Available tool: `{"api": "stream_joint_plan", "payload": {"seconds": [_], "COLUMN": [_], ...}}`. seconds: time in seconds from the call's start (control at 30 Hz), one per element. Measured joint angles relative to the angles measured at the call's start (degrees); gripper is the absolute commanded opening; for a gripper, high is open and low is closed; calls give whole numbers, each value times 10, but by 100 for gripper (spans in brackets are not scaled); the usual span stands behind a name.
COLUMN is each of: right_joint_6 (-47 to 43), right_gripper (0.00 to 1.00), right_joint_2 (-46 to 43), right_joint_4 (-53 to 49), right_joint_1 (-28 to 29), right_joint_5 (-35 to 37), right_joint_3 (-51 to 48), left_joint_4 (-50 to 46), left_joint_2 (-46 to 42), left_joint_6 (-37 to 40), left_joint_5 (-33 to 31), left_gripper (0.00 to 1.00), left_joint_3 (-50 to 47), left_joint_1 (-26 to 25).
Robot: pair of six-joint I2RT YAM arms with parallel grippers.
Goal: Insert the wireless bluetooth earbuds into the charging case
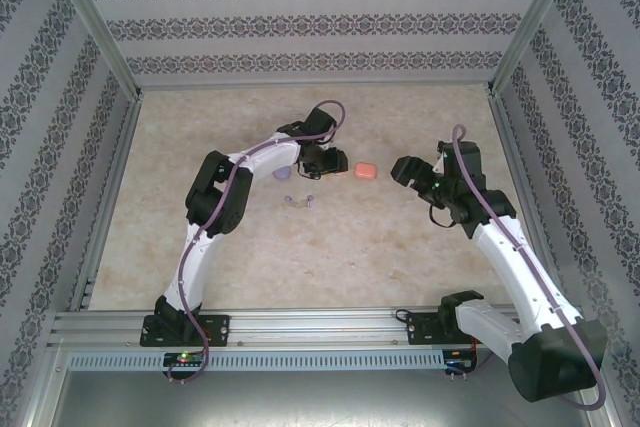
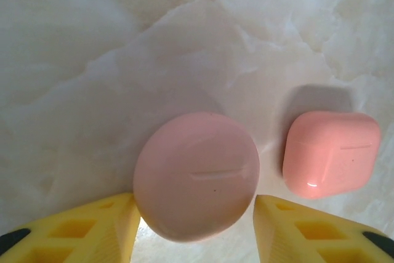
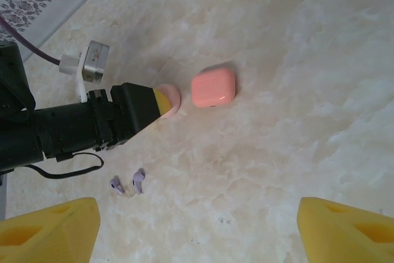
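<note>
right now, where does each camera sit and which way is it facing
top external: high behind the robot, facing down at the table; left arm, right arm, left end effector, right end effector.
left wrist: on the left arm, facing down at round pink case and coral case; its yellow fingers.
right wrist: on the right arm, facing down toward the left end effector and purple earbuds; its yellow fingers.
shared: both wrist views hold both cases.
</note>
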Motion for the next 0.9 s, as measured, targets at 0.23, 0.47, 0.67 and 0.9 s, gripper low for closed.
{"api": "stream_joint_plan", "payload": {"seconds": [0.23,0.47,0.67,0.9], "right_joint_6": [-16,-46,-63,-71], "right_gripper": [91,93,92,91], "right_joint_2": [-12,12,43,108], "right_joint_4": [-35,-51,-50,-38], "right_joint_1": [-4,-4,4,67], "right_joint_5": [-4,-9,-11,22], "right_joint_3": [4,28,35,67], "left_joint_4": [-10,-7,-4,-5], "left_joint_2": [-21,-161,-295,-354], "left_joint_6": [5,33,78,150], "left_joint_5": [-35,-73,-126,-203], "left_gripper": [59,69,88,100], "left_joint_3": [1,-42,-90,-116], "left_joint_1": [-3,-3,-3,-2]}}
